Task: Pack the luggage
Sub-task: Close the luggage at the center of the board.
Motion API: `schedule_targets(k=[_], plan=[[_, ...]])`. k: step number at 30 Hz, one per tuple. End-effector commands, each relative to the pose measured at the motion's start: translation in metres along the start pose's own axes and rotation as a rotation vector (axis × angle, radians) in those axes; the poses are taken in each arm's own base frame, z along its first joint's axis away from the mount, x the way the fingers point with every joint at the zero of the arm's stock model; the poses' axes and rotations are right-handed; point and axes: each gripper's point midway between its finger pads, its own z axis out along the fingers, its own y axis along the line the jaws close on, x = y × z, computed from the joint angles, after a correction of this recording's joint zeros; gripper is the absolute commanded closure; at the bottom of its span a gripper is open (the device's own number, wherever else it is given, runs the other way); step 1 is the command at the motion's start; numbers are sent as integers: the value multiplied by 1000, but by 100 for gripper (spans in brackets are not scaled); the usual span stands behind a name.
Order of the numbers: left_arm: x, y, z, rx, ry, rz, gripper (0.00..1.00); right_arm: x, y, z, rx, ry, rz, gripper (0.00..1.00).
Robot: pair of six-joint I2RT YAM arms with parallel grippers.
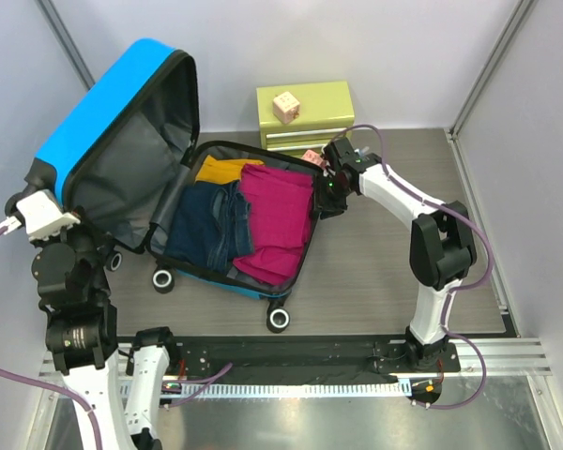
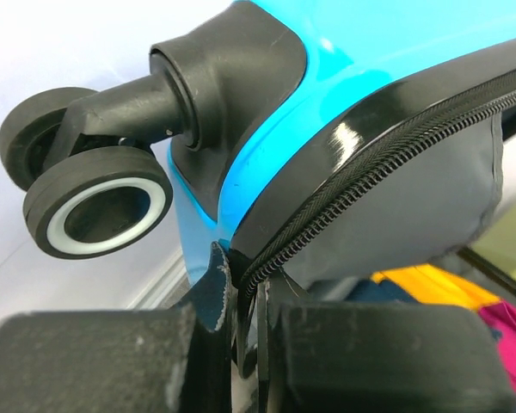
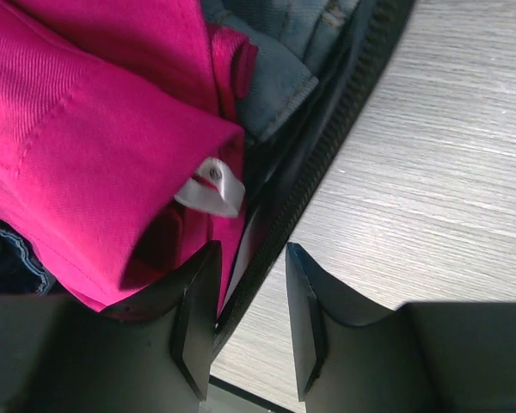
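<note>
Wooden tabletop (image 1: pixel 394 281), luggage (image 1: pixel 131 183) open, wheels (image 1: pixel 279 320) nearward, left gripper (image 2: pixel 241 323) clamping lid (image 1: pixel 103 108), right gripper (image 3: pixel 251 297) parted.

The suitcase (image 2: pixel 353 52) has a smooth, glossy bright blue plastic shell, a shiny black rim (image 2: pixel 361 129) and a dark grey matt cloth lining (image 1: pixel 122 178). Its wheels (image 2: pixel 99 211) are matt black plastic. Inside lie magenta woven cloth (image 3: pixel 86 129) and blue denim (image 1: pixel 211 220). The surface (image 3: pixel 439 172) shows pale, matt wood grain.
</note>
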Motion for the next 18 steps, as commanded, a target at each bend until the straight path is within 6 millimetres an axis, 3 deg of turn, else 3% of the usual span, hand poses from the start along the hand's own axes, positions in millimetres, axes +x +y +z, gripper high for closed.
schedule_targets(k=[1,12,18], plan=[[52,-71,-33,405,230,-86,100,-5,4,3,-18,-9,2,60],[75,-83,-66,546,349,-61,99,-3,9,11,-26,4,-5,60],[83,-94,-97,672,471,-35,71,-3,9,16,-23,9,-2,60]])
